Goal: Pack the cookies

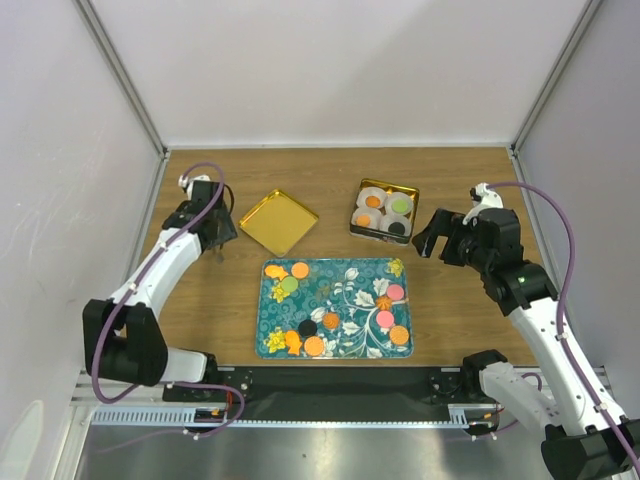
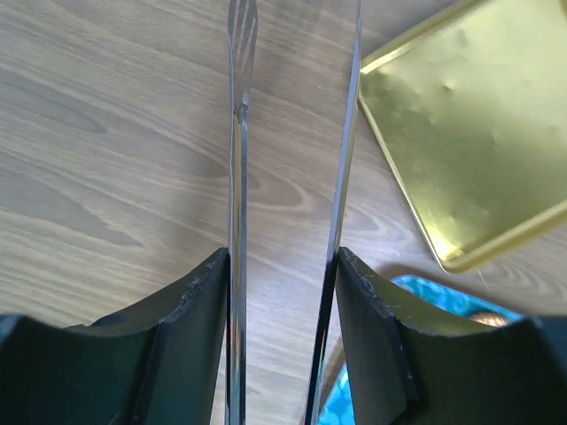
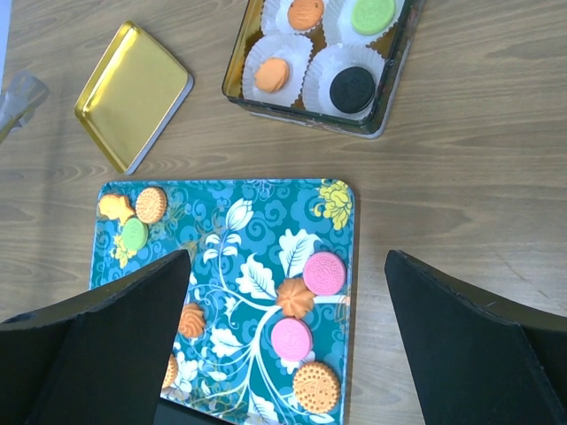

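Tongs (image 2: 237, 177) in left gripper (image 2: 282, 266): blades spread, pinching nothing. Cookies (image 3: 324, 273) sit at teal tray's (image 3: 266, 199) far-left corner, right and near edges; four in tin (image 3: 234, 75). Likely light, brittle: nip rims gently.

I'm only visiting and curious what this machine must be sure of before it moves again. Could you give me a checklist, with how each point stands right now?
1. Tool held: ok. The left gripper is shut on the metal tongs.
2. Tongs free: ok. Nothing sits between their arms where visible.
3. Right gripper: ok. Open, holding nothing.
4. Tin open: ok. Its gold lid lies on the table beside it.
5. Empty paper cup: not ok. All four paper cups hold cookies.
6. Cookies left to pick: ok. Many lie on the teal tray.
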Robot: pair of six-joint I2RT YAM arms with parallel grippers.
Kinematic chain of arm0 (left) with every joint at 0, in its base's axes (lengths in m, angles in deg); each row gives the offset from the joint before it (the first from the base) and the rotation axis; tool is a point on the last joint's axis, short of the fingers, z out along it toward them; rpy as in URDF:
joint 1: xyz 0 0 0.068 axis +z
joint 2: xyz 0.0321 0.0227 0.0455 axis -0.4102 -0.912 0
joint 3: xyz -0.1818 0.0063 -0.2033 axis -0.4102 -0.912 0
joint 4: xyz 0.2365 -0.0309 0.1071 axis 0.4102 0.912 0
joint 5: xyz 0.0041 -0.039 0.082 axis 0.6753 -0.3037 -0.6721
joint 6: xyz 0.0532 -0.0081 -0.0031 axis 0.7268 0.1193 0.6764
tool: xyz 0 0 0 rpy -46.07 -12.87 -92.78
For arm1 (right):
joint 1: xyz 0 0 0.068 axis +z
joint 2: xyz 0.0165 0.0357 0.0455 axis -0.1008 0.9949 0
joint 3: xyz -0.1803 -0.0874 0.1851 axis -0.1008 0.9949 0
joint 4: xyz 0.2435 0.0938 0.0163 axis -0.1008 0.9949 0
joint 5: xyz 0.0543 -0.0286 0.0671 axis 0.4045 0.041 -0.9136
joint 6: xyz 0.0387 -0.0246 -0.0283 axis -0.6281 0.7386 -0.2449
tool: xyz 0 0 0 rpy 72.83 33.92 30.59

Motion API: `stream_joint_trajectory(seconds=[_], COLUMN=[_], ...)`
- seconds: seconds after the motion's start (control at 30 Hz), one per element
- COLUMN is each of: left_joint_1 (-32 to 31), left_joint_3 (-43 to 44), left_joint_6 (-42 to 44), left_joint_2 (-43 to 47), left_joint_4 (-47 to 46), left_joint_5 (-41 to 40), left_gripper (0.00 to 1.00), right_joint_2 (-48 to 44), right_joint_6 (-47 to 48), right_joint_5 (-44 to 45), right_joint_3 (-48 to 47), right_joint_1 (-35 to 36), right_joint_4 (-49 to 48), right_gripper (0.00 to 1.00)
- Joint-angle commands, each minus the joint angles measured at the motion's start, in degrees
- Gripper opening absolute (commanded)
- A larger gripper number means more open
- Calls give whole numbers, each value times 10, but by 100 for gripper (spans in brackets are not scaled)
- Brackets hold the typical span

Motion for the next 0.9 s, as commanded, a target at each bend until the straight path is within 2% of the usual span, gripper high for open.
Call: stream_joint_trajectory(seconds=[0.0, 0.2, 0.5, 0.67, 0.8, 0.87], left_joint_1=[38, 76, 113, 119, 120, 121], left_joint_3=[-2, -9, -11, -11, -14, -13], left_joint_6=[-6, 6, -12, -14, -16, -16], left_joint_2=[-17, -96, -192, -201, -192, -186], left_joint_4=[-20, -16, -20, -21, -17, -12], left_joint_5=[-25, -47, -5, 6, 6, 3], left_gripper=[54, 55, 60, 69, 84, 87], right_joint_2=[-5, -20, -26, -21, -18, -16], right_joint_6=[-6, 0, 12, 11, 9, 7], right_joint_5=[-15, -12, -9, -12, -15, -17], right_joint_3=[2, 11, 16, 14, 14, 14], right_joint_1=[-3, -4, -9, -9, -9, -10], right_joint_4=[-26, -19, -6, -9, -12, -14], right_gripper=[100, 100, 100, 100, 100, 100])
